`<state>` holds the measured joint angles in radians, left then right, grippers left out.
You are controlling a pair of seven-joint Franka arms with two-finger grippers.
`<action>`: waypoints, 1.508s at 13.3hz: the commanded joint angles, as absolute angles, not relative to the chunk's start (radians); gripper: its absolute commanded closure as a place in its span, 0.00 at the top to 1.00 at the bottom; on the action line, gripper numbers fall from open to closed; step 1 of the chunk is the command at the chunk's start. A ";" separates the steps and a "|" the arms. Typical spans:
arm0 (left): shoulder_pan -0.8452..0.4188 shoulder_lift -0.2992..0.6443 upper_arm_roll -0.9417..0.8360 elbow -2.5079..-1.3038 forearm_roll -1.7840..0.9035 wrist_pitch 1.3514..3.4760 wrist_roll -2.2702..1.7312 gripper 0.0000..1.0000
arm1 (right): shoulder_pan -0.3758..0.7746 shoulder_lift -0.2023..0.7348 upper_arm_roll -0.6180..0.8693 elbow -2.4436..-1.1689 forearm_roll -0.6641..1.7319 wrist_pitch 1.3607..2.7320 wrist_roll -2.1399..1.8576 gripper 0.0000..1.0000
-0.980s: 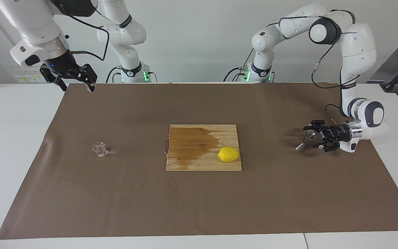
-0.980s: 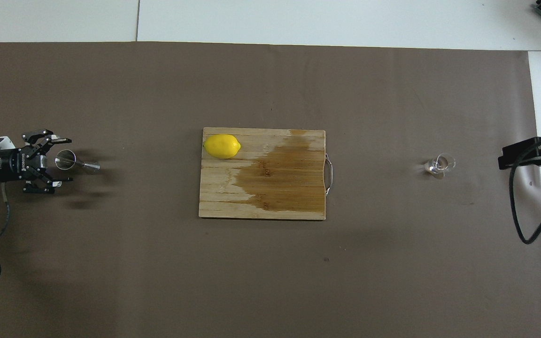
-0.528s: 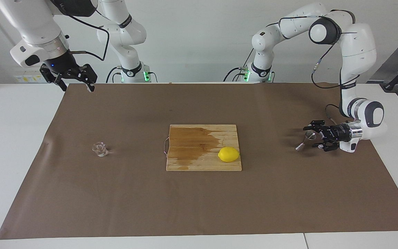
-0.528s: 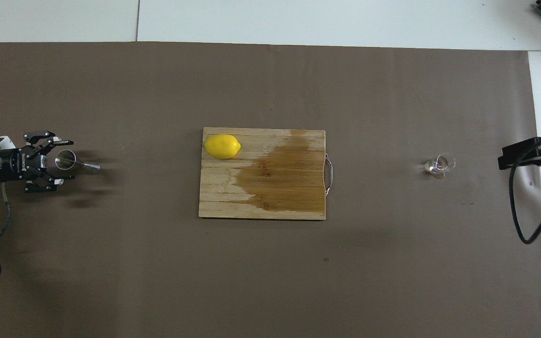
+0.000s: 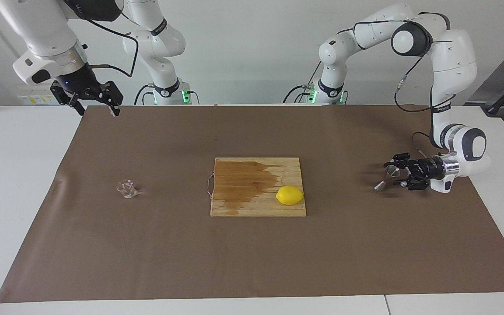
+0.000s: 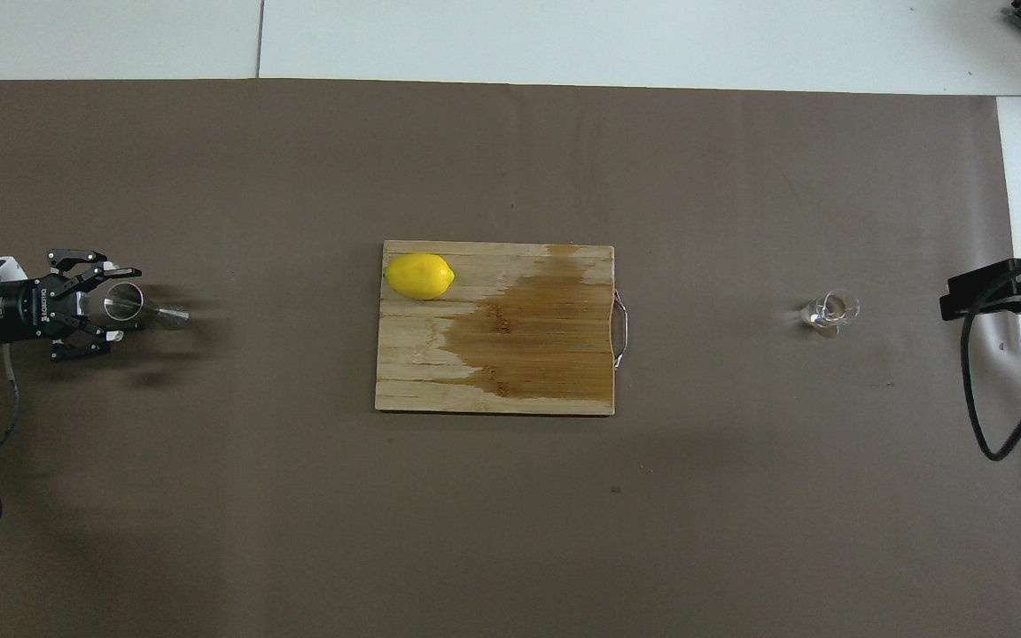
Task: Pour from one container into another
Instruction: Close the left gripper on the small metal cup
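Note:
The clear glass cup (image 5: 126, 189) (image 6: 830, 312) stands on the brown mat toward the right arm's end of the table. The steel jigger (image 5: 385, 179) (image 6: 145, 307) stands on the mat at the left arm's end. My left gripper (image 5: 394, 174) (image 6: 125, 299) lies level just above the mat. Its fingers flank the jigger's upper cone, and a thin gap shows on each side. My right gripper (image 5: 97, 109) hangs open and holds nothing, high over the mat's edge at its own end, and waits.
A wooden cutting board (image 5: 243, 192) (image 6: 519, 354) with a dark wet patch lies mid-mat. A yellow lemon (image 5: 290, 195) (image 6: 420, 276) rests on its corner toward the left arm. The brown mat (image 5: 252, 262) covers most of the white table.
The left gripper's fingers have drawn in from wide open to close around the jigger. The cup, the jigger and the right arm have stayed where they were.

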<state>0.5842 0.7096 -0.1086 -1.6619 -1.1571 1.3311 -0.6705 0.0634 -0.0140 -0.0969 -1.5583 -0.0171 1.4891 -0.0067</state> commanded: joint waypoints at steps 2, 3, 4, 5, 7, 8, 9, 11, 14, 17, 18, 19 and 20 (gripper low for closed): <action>0.597 0.701 -0.121 -1.677 -1.146 1.351 -0.663 0.64 | 0.055 -0.031 -0.095 -1.577 -0.021 1.483 -0.035 1.00; 0.597 0.701 -0.121 -1.675 -1.147 1.351 -0.663 0.63 | 0.055 -0.031 -0.095 -1.577 -0.023 1.483 -0.035 1.00; 0.597 0.701 -0.121 -1.675 -1.147 1.351 -0.663 0.61 | 0.054 -0.031 -0.095 -1.577 -0.021 1.483 -0.035 1.00; 0.597 0.701 -0.121 -1.675 -1.147 1.351 -0.663 0.60 | 0.055 -0.029 -0.095 -1.577 -0.021 1.483 -0.035 1.00; 0.598 0.701 -0.121 -1.675 -1.147 1.350 -0.664 0.59 | 0.055 -0.031 -0.095 -1.577 -0.021 1.483 -0.035 1.00; 0.598 0.701 -0.126 -1.675 -1.147 1.350 -0.664 0.55 | 0.055 -0.031 -0.095 -1.577 -0.021 1.483 -0.035 1.00; 0.600 0.701 -0.127 -1.674 -1.147 1.350 -0.664 0.54 | 0.055 -0.031 -0.095 -1.577 -0.021 1.483 -0.035 1.00; 0.600 0.701 -0.127 -1.672 -1.149 1.347 -0.672 0.51 | 0.055 -0.031 -0.095 -1.577 -0.021 1.483 -0.035 1.00; 0.603 0.701 -0.129 -1.669 -1.152 1.345 -0.675 0.50 | 0.055 -0.029 -0.095 -1.577 -0.021 1.483 -0.035 1.00; 0.603 0.701 -0.135 -1.669 -1.157 1.339 -0.675 0.47 | 0.054 -0.031 -0.095 -1.577 -0.021 1.483 -0.035 1.00; 0.603 0.701 -0.135 -1.669 -1.158 1.339 -0.675 0.46 | 0.054 -0.031 -0.095 -1.577 -0.021 1.483 -0.035 1.00; 0.603 0.701 -0.135 -1.669 -1.158 1.339 -0.675 0.46 | 0.055 -0.031 -0.095 -1.575 -0.021 1.483 -0.035 1.00; 0.603 0.701 -0.135 -1.669 -1.158 1.338 -0.667 0.43 | 0.055 -0.029 -0.095 -1.577 -0.021 1.483 -0.035 1.00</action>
<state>0.5845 0.7097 -0.1190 -1.6618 -1.1578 1.3384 -0.6698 0.0630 -0.0140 -0.0969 -1.5595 -0.0171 1.4891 -0.0067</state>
